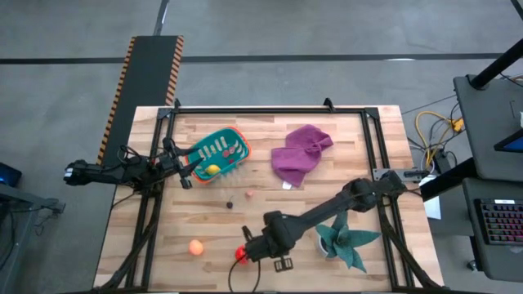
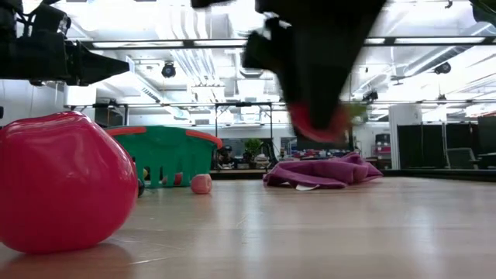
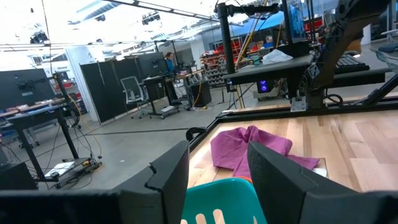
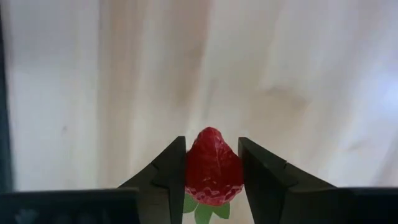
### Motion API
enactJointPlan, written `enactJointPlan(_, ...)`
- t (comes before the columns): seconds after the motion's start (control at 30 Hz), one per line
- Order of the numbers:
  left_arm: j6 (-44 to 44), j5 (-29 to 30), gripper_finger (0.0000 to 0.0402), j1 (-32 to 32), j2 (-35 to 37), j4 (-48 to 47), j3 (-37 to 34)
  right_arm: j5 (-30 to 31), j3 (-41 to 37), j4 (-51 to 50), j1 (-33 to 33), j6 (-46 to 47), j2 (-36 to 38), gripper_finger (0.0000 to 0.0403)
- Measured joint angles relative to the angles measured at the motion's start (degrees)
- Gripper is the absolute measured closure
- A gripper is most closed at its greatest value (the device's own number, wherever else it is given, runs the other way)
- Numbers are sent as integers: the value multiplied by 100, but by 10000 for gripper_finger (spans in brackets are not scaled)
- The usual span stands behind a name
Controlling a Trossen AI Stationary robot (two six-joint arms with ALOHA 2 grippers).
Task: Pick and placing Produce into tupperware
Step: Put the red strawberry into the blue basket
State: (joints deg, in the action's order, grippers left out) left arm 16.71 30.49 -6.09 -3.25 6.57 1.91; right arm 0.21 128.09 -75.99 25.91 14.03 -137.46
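The right gripper (image 4: 212, 177) clenches a glossy, pebbled red strawberry (image 4: 213, 165) with green leaves, near the front edge of the pale wooden table (image 1: 270, 159). A smooth orange ball (image 1: 195, 247) lies nearby. The left gripper (image 3: 217, 165) hangs released over the slotted teal basket (image 1: 233, 139) with its orange rim, near the back-left corner, a yellow fruit (image 1: 212, 170) inside. A crumpled purple cloth (image 1: 301, 152) lies beside it.

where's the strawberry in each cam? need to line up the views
High view: strawberry near the front table edge, at the right gripper, right of the orange ball.
Low view: red blur under the dark arm, off the table.
Left wrist view: not in it.
Right wrist view: strawberry clamped between the jaws, green leaves downward.
Shared landmark: purple cloth, in high, low and left wrist views.
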Motion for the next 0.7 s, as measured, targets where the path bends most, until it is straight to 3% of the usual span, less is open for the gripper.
enactJointPlan(0.23, 0, 1, 251, 0, 0, 0, 0, 567, 593, 106, -214, -527, 182, 287)
enactJointPlan(0.4, -4, -1, 251, 0, 0, -13, 0, 566, 616, 484, -294, -1271, 553, 287)
enactJointPlan(0.7, -4, 0, 251, 0, -2, -18, -11, -650, 605, 1785, -404, -2217, 1275, 287)
